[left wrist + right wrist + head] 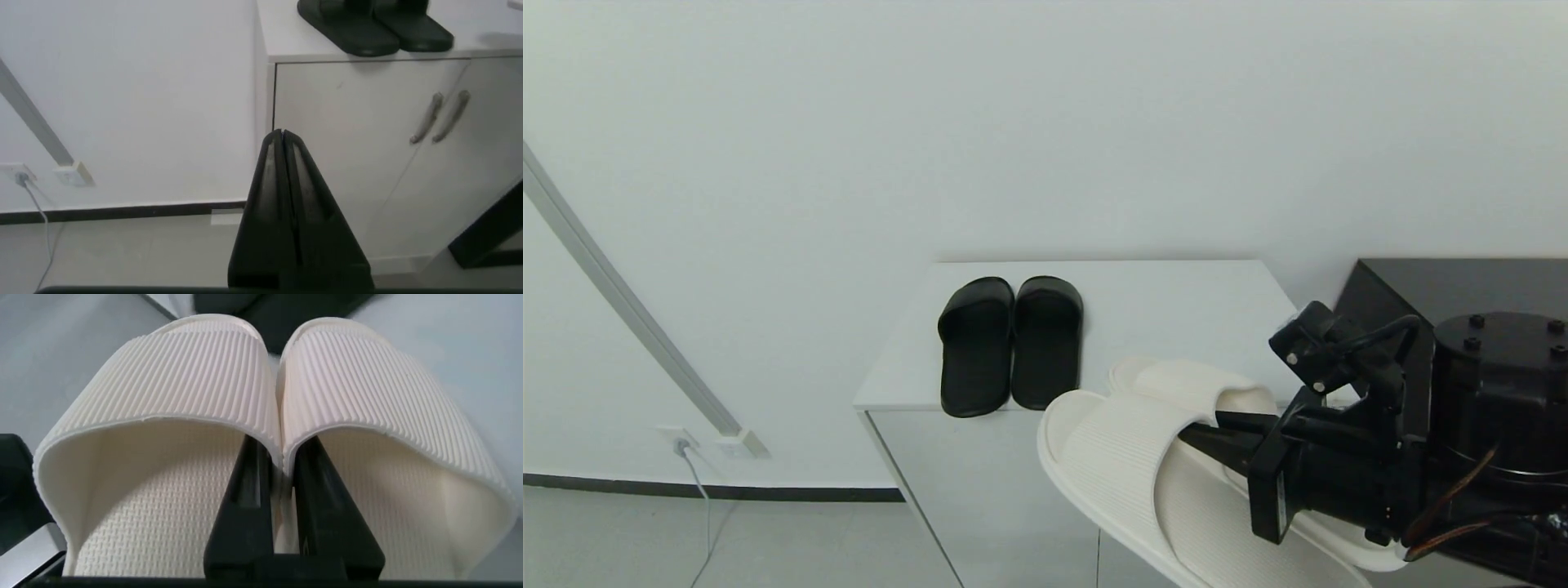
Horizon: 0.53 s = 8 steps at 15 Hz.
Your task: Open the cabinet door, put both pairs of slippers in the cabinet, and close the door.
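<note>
Atop cabinet [1176, 310], two black slippers [1011, 347]; right end effector [1213, 431] grips two white slippers [1127, 465]; left end effector [280, 145] clenched.

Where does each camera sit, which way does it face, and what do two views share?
Head view: on the head, facing forward and down at cabinet and black slippers; right end effector holding white slippers.
Left wrist view: on that wrist, facing the cabinet front; shut left end effector shows.
Right wrist view: on that wrist, facing the white slippers its end effector clamps.
Shared: black slippers, head and left wrist.
</note>
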Motion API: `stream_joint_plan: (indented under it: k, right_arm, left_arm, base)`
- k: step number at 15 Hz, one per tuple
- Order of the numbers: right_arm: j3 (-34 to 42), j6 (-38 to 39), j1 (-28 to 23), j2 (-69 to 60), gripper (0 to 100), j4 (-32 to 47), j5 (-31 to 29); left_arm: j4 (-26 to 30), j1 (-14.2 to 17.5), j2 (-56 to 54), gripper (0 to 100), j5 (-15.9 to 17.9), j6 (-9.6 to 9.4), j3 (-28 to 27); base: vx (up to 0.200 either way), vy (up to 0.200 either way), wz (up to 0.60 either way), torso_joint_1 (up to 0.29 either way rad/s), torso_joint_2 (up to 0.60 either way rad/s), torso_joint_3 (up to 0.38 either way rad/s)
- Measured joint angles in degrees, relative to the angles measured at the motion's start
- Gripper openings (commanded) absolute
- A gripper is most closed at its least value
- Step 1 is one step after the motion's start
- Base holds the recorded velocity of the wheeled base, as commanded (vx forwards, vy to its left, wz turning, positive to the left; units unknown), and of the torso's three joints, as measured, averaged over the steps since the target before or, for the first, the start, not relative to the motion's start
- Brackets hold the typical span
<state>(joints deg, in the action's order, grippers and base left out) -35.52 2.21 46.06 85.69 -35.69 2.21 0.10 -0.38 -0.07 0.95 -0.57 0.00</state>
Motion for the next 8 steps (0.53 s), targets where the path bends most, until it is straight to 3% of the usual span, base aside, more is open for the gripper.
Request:
stream_joint_plan:
  k: [2,8]
  right_arm:
    - [0.8,-0.1,-0.1,-0.3,0,0.0,0.0]
    - [1.3,-0.2,-0.1,-0.6,0,-0.1,0.0]
  left_arm:
    - [0.0,0.0,0.0,0,0.0,-0.02,0.0]
    - [0.0,0.0,0.0,0,0.0,-0.05,0.0]
  base:
    - [-0.200,0.000,0.00,0.002,0.00,0.000]
    - [0.000,0.000,0.00,0.000,0.00,0.000]
